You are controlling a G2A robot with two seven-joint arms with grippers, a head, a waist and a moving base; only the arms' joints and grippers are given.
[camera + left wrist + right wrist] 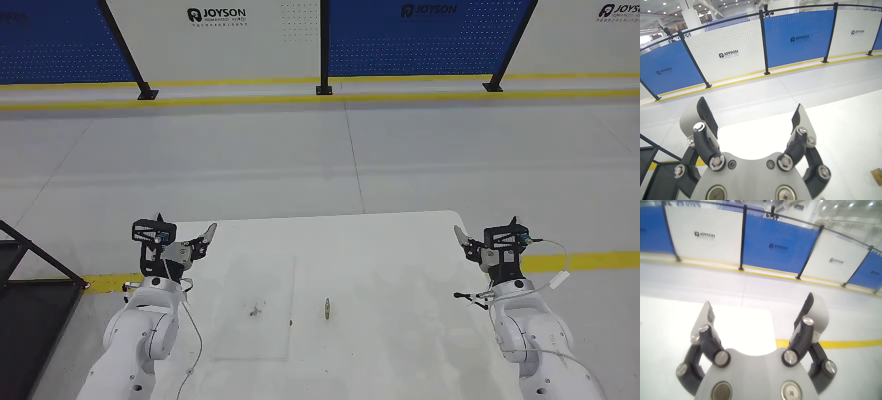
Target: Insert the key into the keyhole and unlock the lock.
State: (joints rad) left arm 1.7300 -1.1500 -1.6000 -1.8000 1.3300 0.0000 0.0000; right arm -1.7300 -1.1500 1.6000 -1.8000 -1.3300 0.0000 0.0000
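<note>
The left end effector (750, 106) hangs wide open and empty over the far left corner of the table (400, 260). The right end effector (759, 300) is likewise spread wide, holding nothing, over the far right corner. The brass lock (325, 308) lies near the table's middle, well apart from both. A small dark item (255, 312) lies to its left, too small to identify.

Small brass lock (326, 308), perhaps key (255, 312) nearby
</note>
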